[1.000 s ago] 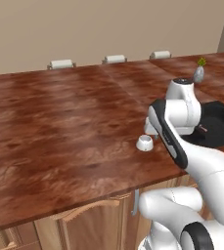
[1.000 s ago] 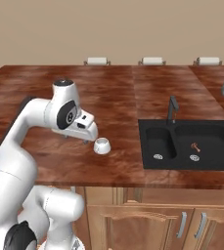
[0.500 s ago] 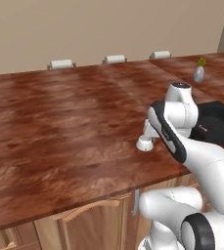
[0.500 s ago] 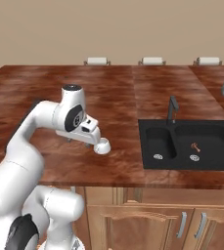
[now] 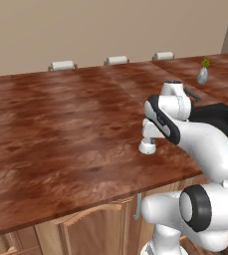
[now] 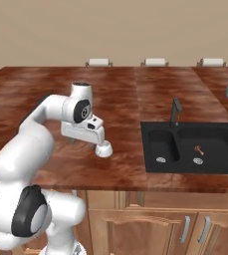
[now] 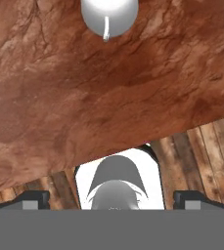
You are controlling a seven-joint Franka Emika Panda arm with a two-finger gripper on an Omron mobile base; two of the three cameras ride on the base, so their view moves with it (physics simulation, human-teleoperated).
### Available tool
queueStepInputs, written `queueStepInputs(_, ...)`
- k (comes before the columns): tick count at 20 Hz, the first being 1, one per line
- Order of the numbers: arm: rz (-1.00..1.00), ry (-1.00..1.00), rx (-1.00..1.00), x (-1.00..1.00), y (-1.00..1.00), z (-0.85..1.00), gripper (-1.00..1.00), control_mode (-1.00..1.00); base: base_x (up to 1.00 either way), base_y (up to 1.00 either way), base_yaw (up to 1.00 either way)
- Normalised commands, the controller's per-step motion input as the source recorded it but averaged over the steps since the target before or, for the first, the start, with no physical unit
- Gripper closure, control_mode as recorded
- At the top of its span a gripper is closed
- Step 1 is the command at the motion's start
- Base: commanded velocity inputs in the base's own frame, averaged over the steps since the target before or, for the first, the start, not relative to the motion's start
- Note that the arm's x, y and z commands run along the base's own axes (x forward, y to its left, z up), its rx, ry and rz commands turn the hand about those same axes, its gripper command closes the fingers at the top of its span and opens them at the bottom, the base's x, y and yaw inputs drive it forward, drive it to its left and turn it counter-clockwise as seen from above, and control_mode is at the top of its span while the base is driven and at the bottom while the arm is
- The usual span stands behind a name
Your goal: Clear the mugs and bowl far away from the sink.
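The white mug (image 6: 104, 149) stands on the bench (image 5: 60, 129) near its front edge, left of the black sink (image 6: 195, 147), directly beside the gripper (image 6: 96, 142). The jaws are fully apart and hold nothing. Open bench surface extends left and rearward, giving clear room away from the sink.

The white mug (image 5: 147, 146) stands upright on the counter's red-brown top, small and plain, just beside the gripper (image 5: 148, 130) and partly under the hand; whether they touch cannot be told. In the right base view the white mug (image 6: 104, 149) sits just past the gripper (image 6: 96, 142), toward the sink (image 6: 195, 147), which lies well apart from the gripper: black, two basins, round metal drains, slim dark faucet. In the hand view the white mug (image 7: 108, 15) lies at the top edge, handle pointing down the picture.
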Motion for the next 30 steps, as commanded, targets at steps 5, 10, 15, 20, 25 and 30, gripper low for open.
queueStepInputs(5, 0.0, 0.04, 0.0, 0.18, 0.0, -0.03, -1.0, -1.0, 0.0, 0.0, 0.0)
queueStepInputs(10, 0.0, 0.0, 0.0, 0.11, 0.0, -0.13, -1.0, -1.0, 0.0, 0.0, 0.0)
queueStepInputs(15, 0.0, 0.0, 0.0, 0.04, 0.0, -0.15, -1.0, -1.0, 0.0, 0.0, 0.0)
queueStepInputs(20, 0.0, 0.0, 0.0, 0.0, 0.0, -0.16, -1.0, -1.0, 0.0, 0.0, 0.0)
queueStepInputs(25, 0.0, 0.0, 0.01, 0.0, 0.0, -0.2, -1.0, -1.0, 0.0, 0.0, 0.0)
queueStepInputs(30, 0.0, 0.0, 0.02, 0.0, -0.03, -0.21, -1.0, -1.0, 0.0, 0.0, 0.0)
